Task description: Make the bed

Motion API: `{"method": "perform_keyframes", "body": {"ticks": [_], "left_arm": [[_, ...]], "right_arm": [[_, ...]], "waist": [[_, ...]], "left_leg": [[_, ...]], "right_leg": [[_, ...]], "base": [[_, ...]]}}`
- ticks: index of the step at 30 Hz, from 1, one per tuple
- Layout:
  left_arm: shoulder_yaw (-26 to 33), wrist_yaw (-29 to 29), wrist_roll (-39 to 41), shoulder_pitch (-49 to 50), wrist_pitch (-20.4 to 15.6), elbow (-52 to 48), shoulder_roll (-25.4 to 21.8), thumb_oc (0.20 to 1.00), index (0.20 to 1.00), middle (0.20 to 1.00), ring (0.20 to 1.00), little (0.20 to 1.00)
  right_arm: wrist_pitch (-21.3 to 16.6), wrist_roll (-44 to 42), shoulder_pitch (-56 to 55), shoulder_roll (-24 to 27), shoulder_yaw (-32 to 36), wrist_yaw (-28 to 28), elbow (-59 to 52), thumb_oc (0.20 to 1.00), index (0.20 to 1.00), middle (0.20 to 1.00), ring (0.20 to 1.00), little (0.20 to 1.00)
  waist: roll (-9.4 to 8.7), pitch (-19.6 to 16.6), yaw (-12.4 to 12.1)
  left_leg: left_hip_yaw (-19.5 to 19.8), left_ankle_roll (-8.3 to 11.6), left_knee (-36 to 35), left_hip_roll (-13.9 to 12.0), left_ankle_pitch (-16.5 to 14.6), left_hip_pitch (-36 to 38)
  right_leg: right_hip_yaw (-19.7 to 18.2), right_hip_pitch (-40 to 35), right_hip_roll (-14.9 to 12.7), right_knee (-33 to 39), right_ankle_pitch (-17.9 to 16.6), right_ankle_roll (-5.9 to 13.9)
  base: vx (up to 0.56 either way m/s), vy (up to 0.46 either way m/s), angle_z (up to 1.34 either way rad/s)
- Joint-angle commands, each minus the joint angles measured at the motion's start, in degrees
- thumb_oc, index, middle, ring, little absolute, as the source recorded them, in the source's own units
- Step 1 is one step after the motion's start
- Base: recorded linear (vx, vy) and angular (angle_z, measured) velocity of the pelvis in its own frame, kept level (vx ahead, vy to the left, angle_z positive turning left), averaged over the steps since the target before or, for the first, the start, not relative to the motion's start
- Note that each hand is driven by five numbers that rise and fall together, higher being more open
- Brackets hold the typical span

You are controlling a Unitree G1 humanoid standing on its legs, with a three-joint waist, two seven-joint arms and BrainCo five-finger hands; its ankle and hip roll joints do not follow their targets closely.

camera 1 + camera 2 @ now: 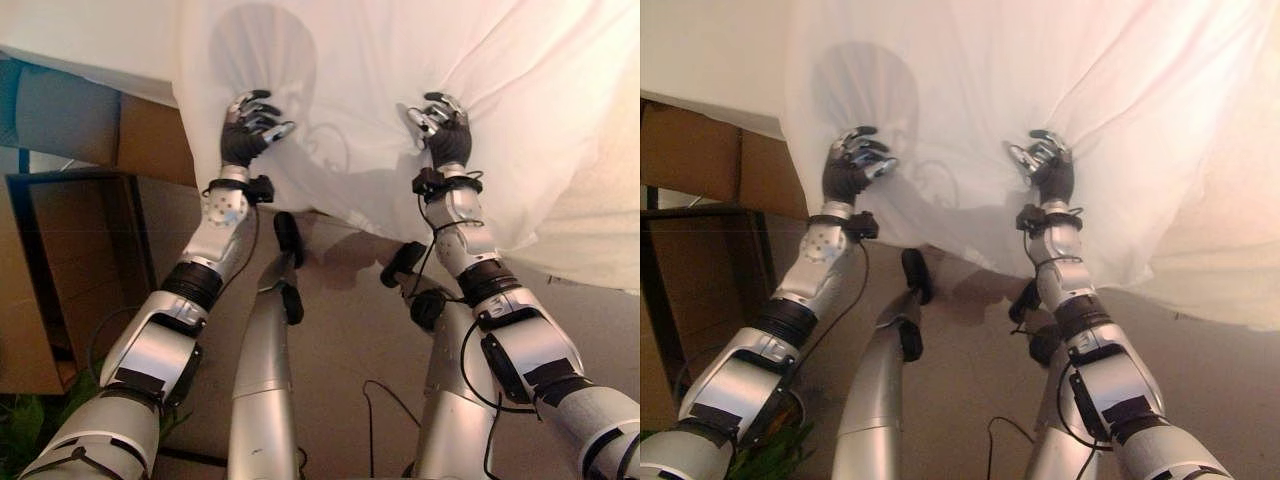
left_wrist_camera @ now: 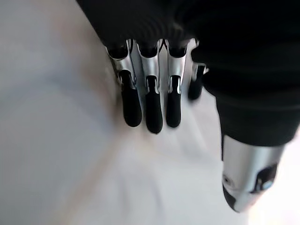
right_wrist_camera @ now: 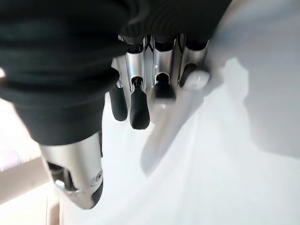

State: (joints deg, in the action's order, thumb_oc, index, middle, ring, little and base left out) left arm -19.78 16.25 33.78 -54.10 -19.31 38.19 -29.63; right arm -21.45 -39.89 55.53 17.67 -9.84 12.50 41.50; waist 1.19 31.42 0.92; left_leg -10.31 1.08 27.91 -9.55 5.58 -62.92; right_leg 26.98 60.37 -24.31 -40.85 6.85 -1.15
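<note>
A white sheet (image 1: 400,80) hangs down over the bed's edge toward the floor. My left hand (image 1: 248,128) is raised against it near its left edge, fingers (image 2: 150,105) open against the cloth, with creases running out from them. My right hand (image 1: 445,125) is up at the same height further right. Its fingers (image 3: 138,110) are open too, and a fold of the sheet (image 3: 197,79) is caught over one fingertip. Taut folds fan out from that hand toward the upper right.
A brown bed side panel (image 1: 150,135) shows under the mattress at left. A dark-framed wooden unit (image 1: 60,260) stands on the floor beside it. Green leaves (image 1: 20,425) sit at the lower left. Tan floor (image 1: 340,330) lies below the sheet's hem.
</note>
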Motion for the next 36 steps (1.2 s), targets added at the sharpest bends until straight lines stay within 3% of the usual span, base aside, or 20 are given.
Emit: {"method": "perform_keyframes", "body": {"ticks": [1,3,10,16,20,23,30,33,35,36], "left_arm": [[5.76,0.92,5.41,0.84,-0.74,4.31,-5.25,1.0,1.0,1.0,1.0,1.0],[8.02,0.31,5.72,4.52,-0.9,5.33,-8.33,1.0,1.0,1.0,1.0,1.0],[14.98,0.1,5.21,13.59,-1.73,8.38,-9.88,1.0,1.0,1.0,1.0,1.0],[18.66,1.87,4.59,18.98,-2.67,8.26,-8.37,1.0,1.0,1.0,1.0,1.0],[19.84,2.74,5.87,20.12,-3.33,7.1,-7.77,1.0,1.0,1.0,1.0,1.0],[21.32,3.85,7.35,21.36,-4.08,4.81,-7.2,1.0,1.0,1.0,1.0,1.0],[21.8,4.42,7.09,24.07,-4.26,2.12,-4.47,1.0,1.0,1.0,1.0,1.0],[22.11,-0.82,5.78,29.58,-1.77,10.92,1.7,1.0,1.0,1.0,1.0,1.0],[22.25,-1.0,5.82,29.82,-1.86,11.05,1.63,1.0,1.0,1.0,1.0,1.0],[22.57,-4.24,0.03,34.79,1.98,21.91,4.71,1.0,1.0,1.0,1.0,1.0]], "right_arm": [[2.32,-6.07,-6.58,9.71,7.47,4.03,12.52,1.0,1.0,1.0,1.0,1.0],[4.02,-4.25,-10.21,12.58,9.19,3.77,16.72,1.0,1.0,1.0,1.0,1.0],[5.24,-2.55,-16.32,15.02,13.54,3.42,21.59,1.0,1.0,1.0,1.0,1.0],[6.11,-0.6,-20.96,16.93,18.01,6.45,25.84,1.0,1.0,1.0,1.0,1.0],[8.13,5.49,-22.84,18.83,16.93,8.1,27.05,1.0,1.0,1.0,1.0,1.0],[8.7,5.34,-25.74,20.1,21.11,11.43,29.09,1.0,1.0,1.0,1.0,1.0],[9.83,7.43,-28.18,19.22,19.4,10.01,28.33,1.0,1.0,1.0,1.0,1.0],[11.8,13.34,-29.15,13.8,9.07,2.8,28.01,1.0,1.0,1.0,1.0,1.0],[11.83,13.39,-29.32,13.68,8.89,2.84,27.88,1.0,1.0,1.0,1.0,1.0],[12.1,16.62,-32.34,9.43,5.58,-0.65,26.09,1.0,1.0,1.0,1.0,1.0]], "waist": [[1.57,-1.62,0.68],[2.17,-1.62,1.26],[2.71,-1.62,1.63],[2.65,-1.62,1.85],[2.4,-1.62,1.88],[2.18,-1.62,2.38],[1.69,-1.62,1.9],[0.46,-1.62,1.0],[0.36,-1.62,1.19],[-1.85,-1.62,1.15]], "left_leg": [[-0.3,6.2,9.26,-2.56,-8.54,-0.84],[-1.22,6.22,10.48,-3.0,-9.14,-1.26],[-2.83,5.17,12.02,-3.49,-10.77,-1.35],[-3.65,4.15,12.64,-2.58,-11.82,-1.31],[-4.08,3.48,13.08,-1.97,-12.18,-2.06],[-4.2,3.05,13.3,-1.4,-12.56,-2.35],[-4.25,2.59,13.47,-0.95,-12.78,-1.54],[-4.27,2.62,7.32,-0.75,-11.32,8.94],[-4.36,2.55,6.63,-0.63,-10.86,9.44],[-3.75,2.48,1.62,-0.22,-10.12,21.28]], "right_leg": [[-4.59,2.54,-0.92,3.68,-5.45,10.53],[-5.29,3.7,-1.05,2.91,-5.18,10.55],[-6.5,5.62,-1.22,1.91,-5.24,11.01],[-7.07,6.87,-1.59,1.27,-5.79,11.36],[-7.65,7.81,-1.91,1.22,-6.25,11.42],[-8.06,8.34,-2.14,0.9,-6.28,11.38],[-7.67,7.58,-2.43,1.31,-6.84,11.44],[-6.22,-2.6,-1.33,6.67,-8.0,11.74],[-6.0,-3.14,-1.25,7.34,-8.37,11.63],[-5.78,-14.98,1.54,11.93,-9.18,11.47]], "base": [[0.02,0.036,-0.18],[0.03,0.042,-0.15],[0.02,0.049,-0.22],[0.01,0.035,-0.21],[-0.01,0.037,-0.06],[-0.01,0.028,-0.05],[-0.01,0.001,-0.05],[-0.07,-0.081,-0.07],[0.02,-0.051,0.01],[0.05,-0.103,-0.03]]}}
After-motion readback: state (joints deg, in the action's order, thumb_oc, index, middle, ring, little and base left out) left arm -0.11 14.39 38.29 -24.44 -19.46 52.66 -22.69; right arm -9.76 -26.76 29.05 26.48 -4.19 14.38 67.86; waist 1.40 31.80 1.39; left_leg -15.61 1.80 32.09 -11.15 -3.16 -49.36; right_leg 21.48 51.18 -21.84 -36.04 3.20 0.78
